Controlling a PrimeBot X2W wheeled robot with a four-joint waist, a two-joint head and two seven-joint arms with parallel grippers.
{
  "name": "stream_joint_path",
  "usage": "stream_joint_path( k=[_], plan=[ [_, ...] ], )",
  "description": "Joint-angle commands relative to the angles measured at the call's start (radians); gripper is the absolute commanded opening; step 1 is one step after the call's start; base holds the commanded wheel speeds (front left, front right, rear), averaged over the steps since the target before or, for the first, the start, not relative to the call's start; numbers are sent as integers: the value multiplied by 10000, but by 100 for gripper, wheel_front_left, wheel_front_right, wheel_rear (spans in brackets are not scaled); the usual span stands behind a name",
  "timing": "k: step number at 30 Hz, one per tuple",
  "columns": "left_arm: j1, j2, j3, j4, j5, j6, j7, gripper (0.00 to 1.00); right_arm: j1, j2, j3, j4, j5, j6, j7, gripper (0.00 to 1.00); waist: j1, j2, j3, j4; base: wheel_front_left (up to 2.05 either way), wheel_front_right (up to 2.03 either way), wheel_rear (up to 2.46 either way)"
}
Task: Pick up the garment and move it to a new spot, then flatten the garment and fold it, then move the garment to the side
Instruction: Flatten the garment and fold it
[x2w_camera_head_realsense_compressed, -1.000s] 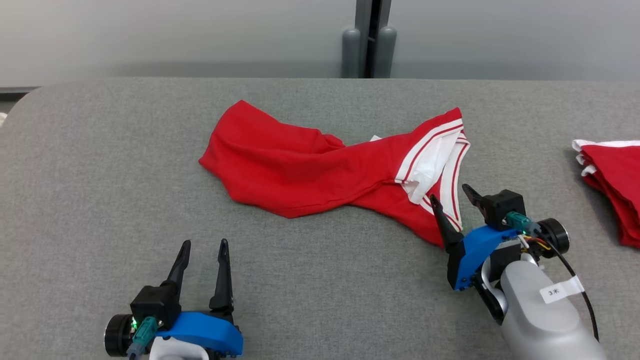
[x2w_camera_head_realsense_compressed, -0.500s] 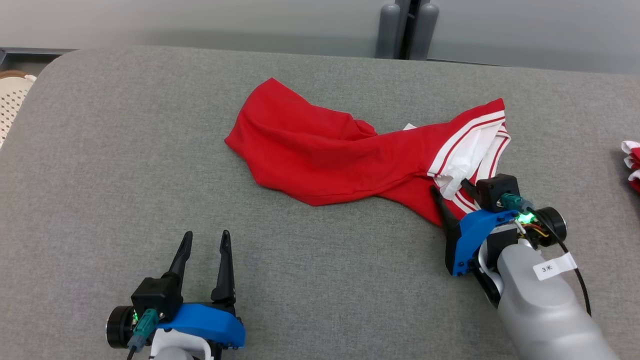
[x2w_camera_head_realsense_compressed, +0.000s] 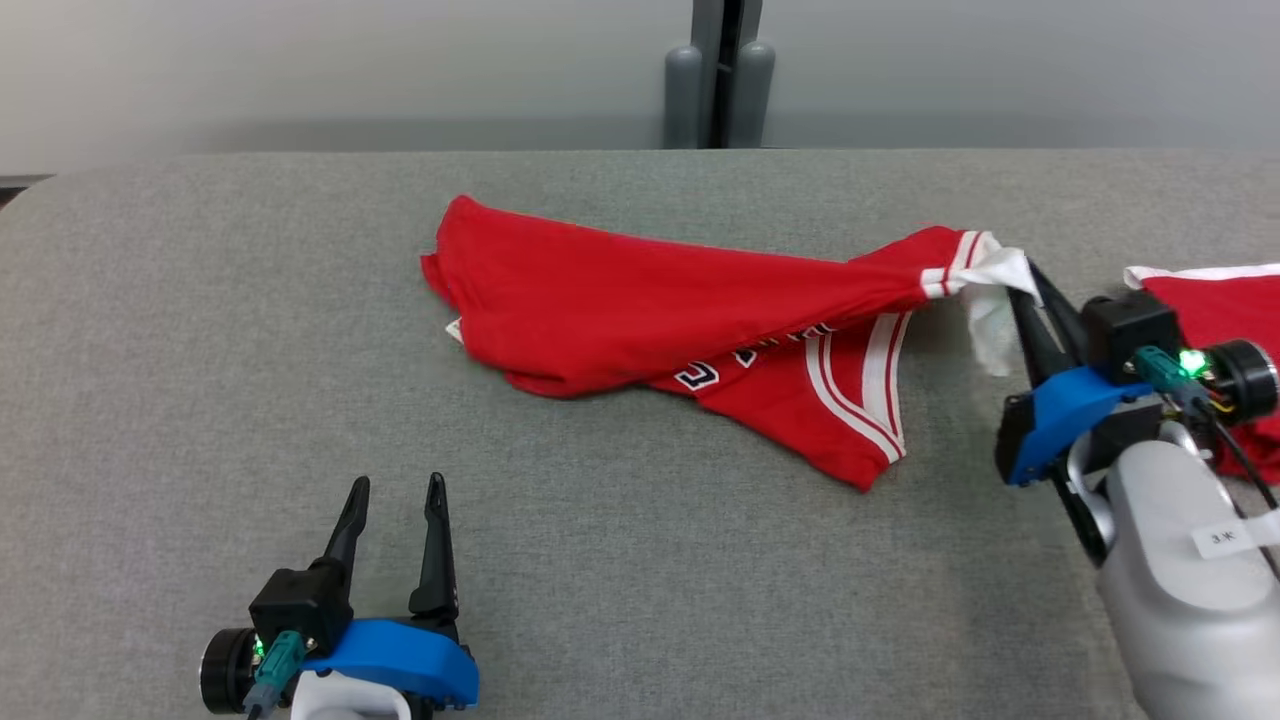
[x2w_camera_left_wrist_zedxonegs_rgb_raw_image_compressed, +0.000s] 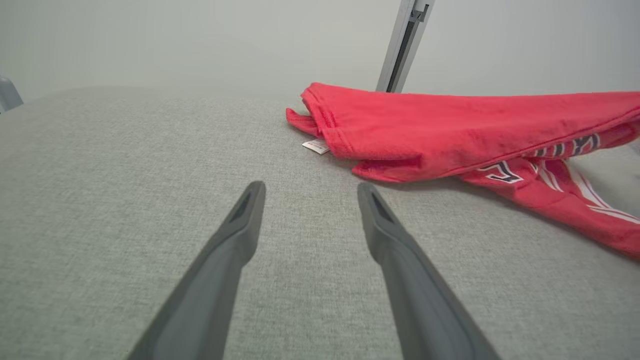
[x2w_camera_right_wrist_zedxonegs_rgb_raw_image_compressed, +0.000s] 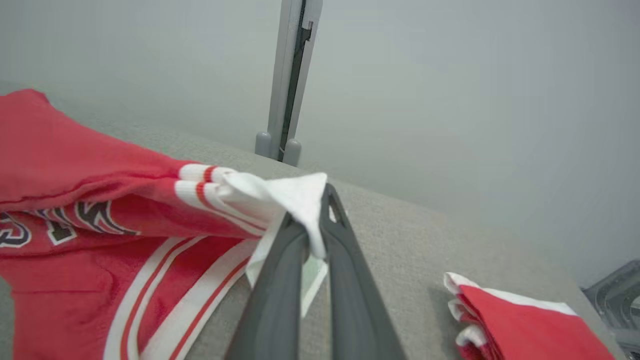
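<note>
The garment (x2w_camera_head_realsense_compressed: 660, 310) is a red jersey with white stripes and dark lettering, lying crumpled across the middle of the grey table (x2w_camera_head_realsense_compressed: 200, 350). My right gripper (x2w_camera_head_realsense_compressed: 1030, 285) is shut on the garment's white trim at its right end and holds that end lifted above the table. In the right wrist view the white fabric (x2w_camera_right_wrist_zedxonegs_rgb_raw_image_compressed: 295, 200) is pinched between the two fingers of my right gripper (x2w_camera_right_wrist_zedxonegs_rgb_raw_image_compressed: 312, 215). My left gripper (x2w_camera_head_realsense_compressed: 395, 490) stands open near the front left, apart from the garment. The left wrist view shows my left gripper (x2w_camera_left_wrist_zedxonegs_rgb_raw_image_compressed: 307, 192) empty, with the garment (x2w_camera_left_wrist_zedxonegs_rgb_raw_image_compressed: 450, 135) ahead to the right.
A second folded red and white garment (x2w_camera_head_realsense_compressed: 1220, 310) lies at the table's right edge, just behind my right gripper, also visible in the right wrist view (x2w_camera_right_wrist_zedxonegs_rgb_raw_image_compressed: 520, 325). A grey post (x2w_camera_head_realsense_compressed: 718, 85) stands behind the table's far edge.
My right gripper has shut on the garment's white trim and lifted it up and to the right, stretching the cloth and exposing the lettering. The head camera has shifted. The left gripper stays open.
</note>
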Motion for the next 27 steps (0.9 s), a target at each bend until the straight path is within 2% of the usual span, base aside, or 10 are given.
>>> stream_joint_path(
  k=[1,4,8,13,18,19,20,21,27],
  plan=[
    [24,-5,48,-33,58,10,-46,100,259,-157,-78,-211,-85,-3,-50,0,0,0,-176,-190,0,0,0],
    [168,-5,105,-44,86,-3,-46,100,931,-495,-443,-1480,-550,-3,64,0,0,0,-327,-371,0,0,0],
    [223,-4,88,-66,73,-9,-47,100,2396,-641,-842,-3319,-1136,-1,1017,0,0,0,-423,-432,0,0,0],
    [246,-4,145,-79,101,-35,-46,100,4572,-54,-434,-4995,-992,-3,2278,0,0,0,-436,-320,0,0,0],
    [180,-5,191,-58,144,-65,-46,100,5738,471,670,-5263,-329,-3,2829,2,0,0,-434,-222,0,0,0],
    [168,-5,196,-57,150,-72,-46,100,5852,559,845,-5224,-163,-1,2902,28,0,0,-442,-214,0,0,0],
    [159,-5,204,-54,157,-76,-46,100,5910,621,1011,-5198,-5,-1,2931,67,0,0,-450,-212,0,0,0],
    [155,-5,214,-48,166,-79,-46,100,5890,653,1090,-5242,149,-3,2886,100,0,0,-463,-215,0,0,0],
    [238,-5,267,-29,207,-99,-46,100,5617,751,1092,-5790,508,-1,2540,100,0,0,-638,-302,0,0,0]
  ],
)
